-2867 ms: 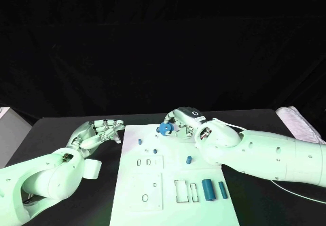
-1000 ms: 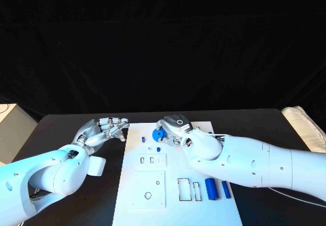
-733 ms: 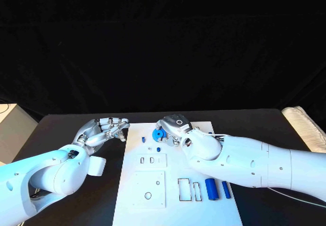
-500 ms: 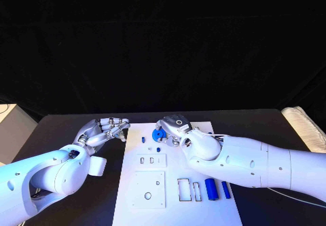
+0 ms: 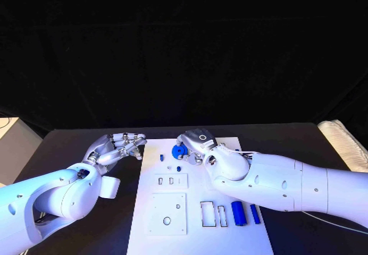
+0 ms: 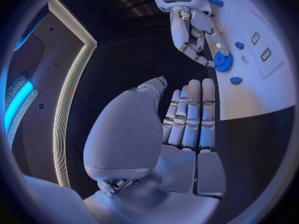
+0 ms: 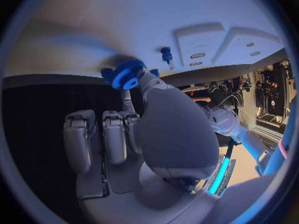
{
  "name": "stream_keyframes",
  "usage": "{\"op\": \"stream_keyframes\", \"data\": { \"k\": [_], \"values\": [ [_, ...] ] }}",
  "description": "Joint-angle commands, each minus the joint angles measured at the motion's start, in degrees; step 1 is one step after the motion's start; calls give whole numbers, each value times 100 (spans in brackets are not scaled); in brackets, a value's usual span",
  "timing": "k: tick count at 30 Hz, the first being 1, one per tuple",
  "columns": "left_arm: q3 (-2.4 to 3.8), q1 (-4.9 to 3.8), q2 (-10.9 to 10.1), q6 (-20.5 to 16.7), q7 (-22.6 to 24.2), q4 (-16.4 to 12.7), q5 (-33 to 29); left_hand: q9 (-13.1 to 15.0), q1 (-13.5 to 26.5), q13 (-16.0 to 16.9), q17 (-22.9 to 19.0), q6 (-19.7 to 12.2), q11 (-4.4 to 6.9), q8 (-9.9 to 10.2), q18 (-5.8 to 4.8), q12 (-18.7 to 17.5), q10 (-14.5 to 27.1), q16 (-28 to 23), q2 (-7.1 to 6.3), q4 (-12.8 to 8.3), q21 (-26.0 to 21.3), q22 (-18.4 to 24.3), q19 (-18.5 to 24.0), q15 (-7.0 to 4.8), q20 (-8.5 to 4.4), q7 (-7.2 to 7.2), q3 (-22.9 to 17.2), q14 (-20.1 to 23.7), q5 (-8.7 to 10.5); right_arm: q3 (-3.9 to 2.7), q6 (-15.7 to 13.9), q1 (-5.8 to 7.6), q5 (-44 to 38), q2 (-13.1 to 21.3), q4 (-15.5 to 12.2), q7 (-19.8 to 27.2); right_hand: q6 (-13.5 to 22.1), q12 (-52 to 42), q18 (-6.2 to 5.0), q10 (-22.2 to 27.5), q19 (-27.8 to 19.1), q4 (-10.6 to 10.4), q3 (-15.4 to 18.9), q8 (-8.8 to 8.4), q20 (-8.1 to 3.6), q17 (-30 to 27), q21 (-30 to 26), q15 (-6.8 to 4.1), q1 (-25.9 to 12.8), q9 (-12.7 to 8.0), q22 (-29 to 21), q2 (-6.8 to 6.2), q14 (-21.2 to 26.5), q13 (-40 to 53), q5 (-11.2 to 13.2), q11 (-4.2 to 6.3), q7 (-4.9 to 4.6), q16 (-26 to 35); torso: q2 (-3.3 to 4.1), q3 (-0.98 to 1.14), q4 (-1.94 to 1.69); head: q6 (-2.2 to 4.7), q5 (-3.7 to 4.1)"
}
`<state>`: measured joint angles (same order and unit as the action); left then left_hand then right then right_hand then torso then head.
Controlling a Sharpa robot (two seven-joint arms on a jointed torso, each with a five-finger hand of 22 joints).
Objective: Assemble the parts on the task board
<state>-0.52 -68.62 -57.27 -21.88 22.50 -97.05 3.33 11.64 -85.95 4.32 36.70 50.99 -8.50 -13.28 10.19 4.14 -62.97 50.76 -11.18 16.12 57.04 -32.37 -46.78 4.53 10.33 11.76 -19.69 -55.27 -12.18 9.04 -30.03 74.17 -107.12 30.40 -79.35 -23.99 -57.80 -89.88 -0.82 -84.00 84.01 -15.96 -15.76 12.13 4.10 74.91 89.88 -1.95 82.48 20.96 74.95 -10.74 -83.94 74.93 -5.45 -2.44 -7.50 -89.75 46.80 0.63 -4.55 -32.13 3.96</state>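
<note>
Near the front edge of the task board (image 5: 230, 236) two blue cylinders (image 5: 237, 212) lie loose. Further back, the left hand (image 5: 115, 150) hovers beside the board, fingers curled, holding nothing. At the far end the right hand (image 5: 201, 144) pinches the blue gear (image 5: 178, 152) over the board. If the gear tilts, it may jam or slip from the fingers.

On the task board (image 5: 195, 223), two cylinders (image 5: 244, 213) lie near — right of a plate (image 5: 168, 213).
</note>
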Motion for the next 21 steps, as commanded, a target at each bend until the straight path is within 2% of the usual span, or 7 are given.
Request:
{"op": "stream_keyframes", "data": {
  "k": [1,4,7,10,21],
  "values": [
    [4,-7,3,104,16,-8,-5,8,-2,4,-9,-50,15,20,28,-30,41,18,-23,5,26,-7,52,8,2,-5,-34,29,36,-2,-68,-1,-52,1,6,-37,15,-12,82,-600,599,-7,-42,-19,4,1509,12,2,-58,8,1505,17,-606,1507,-17,-23,33,-25,1,2,3,6,1],
    [4,-7,1,104,15,-9,-5,8,-2,4,-9,-50,15,20,28,-30,41,18,-23,5,26,-7,52,8,2,-5,-34,29,36,-2,-51,0,-23,1,12,-21,148,-12,82,-600,599,-27,-42,-114,27,1509,12,28,-157,-41,1505,-64,-606,1507,-16,-65,-15,-25,0,1,4,7,-1],
    [4,-7,0,104,13,-8,-5,8,-2,4,-9,-50,15,20,28,-30,41,18,-23,5,26,-7,52,8,2,-5,-34,29,36,-2,1,2,40,0,21,3,345,-12,82,-600,599,-63,87,-261,72,1509,12,76,-485,-118,1505,-171,-606,1507,-15,-113,-62,-25,-1,1,4,8,-1],
    [4,-7,0,103,12,-8,-5,8,-2,4,-9,-50,15,20,28,-30,41,18,-23,5,26,-7,52,8,2,-5,-34,29,36,-2,77,3,121,0,29,33,386,32,82,-562,599,-73,207,-312,102,1509,12,104,-803,-150,1505,-164,-606,1468,-20,-127,-75,-25,-1,1,2,10,2],
    [4,-7,-7,92,9,-9,-5,9,-2,4,-12,-54,14,22,28,-29,46,21,-26,4,35,-12,59,9,4,-5,-36,33,36,-1,273,6,316,14,32,141,344,28,82,-565,599,-68,241,-301,110,1509,12,107,-898,-151,1505,-161,-606,1472,-25,-124,-67,-25,1,1,6,1,3]
  ]
}}
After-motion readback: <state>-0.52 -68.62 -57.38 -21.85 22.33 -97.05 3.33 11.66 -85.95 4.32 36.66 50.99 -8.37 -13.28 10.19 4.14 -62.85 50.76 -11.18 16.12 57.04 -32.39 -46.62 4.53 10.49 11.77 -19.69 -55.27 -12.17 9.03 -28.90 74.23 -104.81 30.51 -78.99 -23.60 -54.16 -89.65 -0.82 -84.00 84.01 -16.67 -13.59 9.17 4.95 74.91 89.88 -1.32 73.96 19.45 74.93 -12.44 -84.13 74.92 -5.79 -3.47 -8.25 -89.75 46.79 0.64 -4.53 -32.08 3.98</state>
